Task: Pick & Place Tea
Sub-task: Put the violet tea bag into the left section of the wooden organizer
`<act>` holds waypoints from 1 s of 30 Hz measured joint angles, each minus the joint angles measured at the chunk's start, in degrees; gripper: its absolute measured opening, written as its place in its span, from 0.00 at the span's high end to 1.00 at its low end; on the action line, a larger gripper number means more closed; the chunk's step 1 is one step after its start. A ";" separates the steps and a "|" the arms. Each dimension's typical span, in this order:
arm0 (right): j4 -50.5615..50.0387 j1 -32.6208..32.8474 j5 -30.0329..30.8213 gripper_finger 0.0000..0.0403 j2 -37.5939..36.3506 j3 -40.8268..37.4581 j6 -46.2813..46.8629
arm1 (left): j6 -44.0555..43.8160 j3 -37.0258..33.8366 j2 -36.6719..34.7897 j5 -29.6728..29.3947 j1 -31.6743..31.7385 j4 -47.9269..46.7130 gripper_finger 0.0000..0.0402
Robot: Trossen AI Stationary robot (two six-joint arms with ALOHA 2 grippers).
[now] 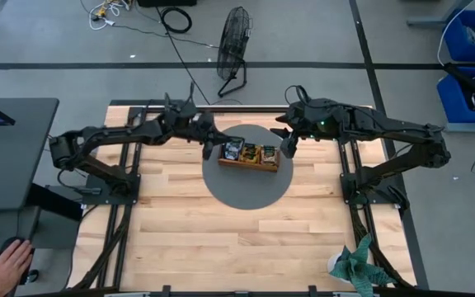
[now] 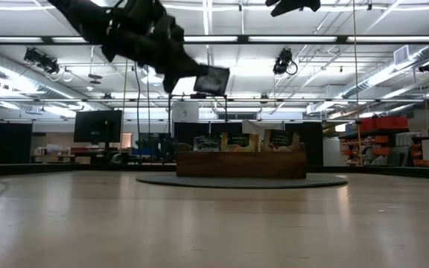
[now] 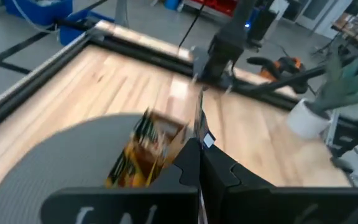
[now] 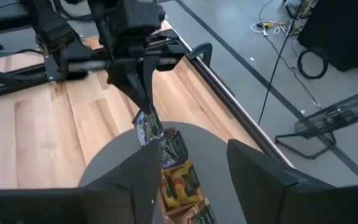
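Observation:
A brown wooden tray [image 1: 250,164] stands on a round grey mat [image 1: 246,194] at the table's middle, with several tea sachets [image 4: 178,167] upright in it. My left gripper [image 1: 213,148] hangs over the tray's left end, shut on one small sachet [image 2: 211,80]. My right gripper [image 1: 289,147] hovers open above the tray's right end, well clear of it, with nothing between its fingers [image 4: 148,177]. My left gripper pinches the sachet between its two fingers by one edge [image 3: 199,134], from the table's left, slanting down. The sachet sticks out beyond the fingertips [image 4: 146,129] and hangs in the air, clear of the tray and above its left end.
Bare wooden tabletop [image 1: 246,247] lies all round the mat. A potted plant [image 1: 357,264] stands at the near right corner. A black fan [image 1: 233,49] stands on the floor behind the table. A person's hand [image 1: 2,268] rests at a desk on the left.

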 joint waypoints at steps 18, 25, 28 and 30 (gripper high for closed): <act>-3.82 -1.83 -0.01 0.52 0.02 -0.07 3.78 | 10.14 -14.41 3.44 -6.03 1.84 15.13 1.00; -5.28 -2.21 -0.01 0.52 0.04 -0.07 4.79 | 10.31 -14.36 9.44 -4.91 1.73 22.40 1.00; -6.09 -2.21 -0.02 0.52 0.04 -0.07 4.96 | 11.59 -14.34 11.23 -4.74 1.73 23.21 1.00; -6.27 -2.21 -0.02 0.52 0.04 -0.07 5.26 | 11.62 -14.34 12.58 -4.40 1.73 22.99 1.00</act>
